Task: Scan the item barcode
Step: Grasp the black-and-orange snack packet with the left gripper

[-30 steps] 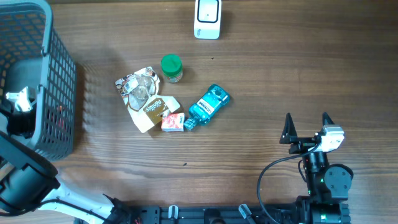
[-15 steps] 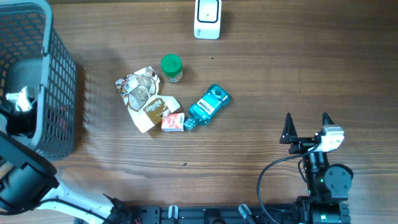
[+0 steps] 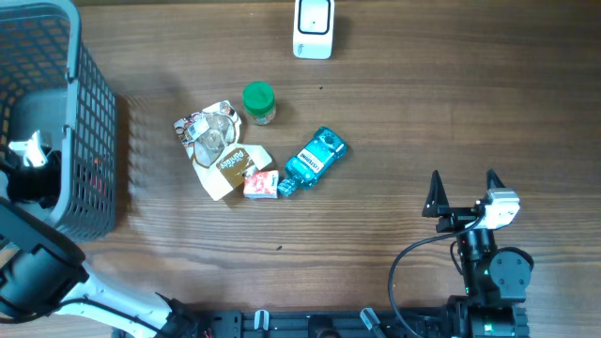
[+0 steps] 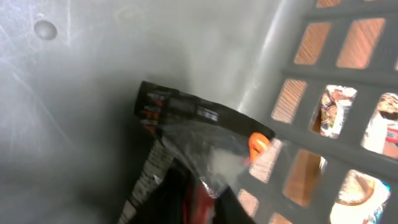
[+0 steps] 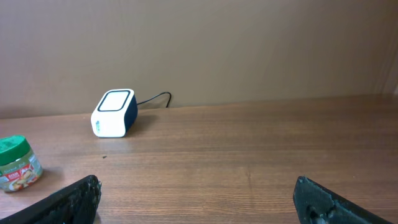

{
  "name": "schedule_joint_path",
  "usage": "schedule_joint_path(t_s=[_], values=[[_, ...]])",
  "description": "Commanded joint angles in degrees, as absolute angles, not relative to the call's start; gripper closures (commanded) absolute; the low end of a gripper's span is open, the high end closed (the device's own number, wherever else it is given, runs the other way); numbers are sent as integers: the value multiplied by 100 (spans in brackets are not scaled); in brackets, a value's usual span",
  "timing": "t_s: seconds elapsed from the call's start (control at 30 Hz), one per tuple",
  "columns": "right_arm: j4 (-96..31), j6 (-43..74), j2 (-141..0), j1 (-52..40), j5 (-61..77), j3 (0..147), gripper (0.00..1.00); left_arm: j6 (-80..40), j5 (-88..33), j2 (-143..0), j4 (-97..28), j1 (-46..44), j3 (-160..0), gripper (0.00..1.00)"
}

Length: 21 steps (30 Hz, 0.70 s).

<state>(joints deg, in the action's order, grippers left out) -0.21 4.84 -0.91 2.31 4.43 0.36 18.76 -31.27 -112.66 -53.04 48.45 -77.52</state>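
The left gripper [image 3: 28, 164] was down inside the grey basket [image 3: 83, 66] at the table's left edge, and from where I stood I could not tell whether its jaws were apart or together. Its wrist camera showed none of its fingers plainly, only a dark packet [image 4: 186, 121] with a clear crinkled film and a spot of orange, lying on the basket floor close against the latticed wall. I could not tell whether the gripper was touching it.

The right gripper [image 3: 463, 195] stood spread wide with nothing between its jaws, high over the near right part of the wooden table [image 3: 423, 103]. Its two dark fingertips [image 5: 78, 196] sat at the bottom corners of its own view.

Well beyond it, at the far edge, the white scanner [image 3: 313, 26] rested with its window facing up and a dark cable [image 5: 155, 98] running off behind it.

Between the two arms lay a loose cluster. A green-lidded jar [image 3: 259, 101] stood upright. A blue bottle [image 3: 315, 160] lay on its side. Some crumpled wrappers [image 3: 208, 131] lay against a beige pouch [image 3: 230, 167]. A small red and white box [image 3: 261, 184] lay touching the pouch and just beside the bottle's cap.
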Motion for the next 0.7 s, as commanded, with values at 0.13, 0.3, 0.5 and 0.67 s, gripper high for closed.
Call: schedule_joint_path(t_s=[0.13,0.3,0.5,0.67], values=[[-3,451,-80,248,384,34,0,1841,-3133,-11349,-4510,4827,-6648,69],[-3,449,-80,248,386,36,0,1839,-3166,-11349,-4331,4827,-6482,96],[-3,451,-80,248,384,36,0,1839,-3452,-11349,-4327,4827,-6482,96],[-3,451,-80,248,384,36,0,1559,-3887,-11347,-4512,4829,-6718,96]])
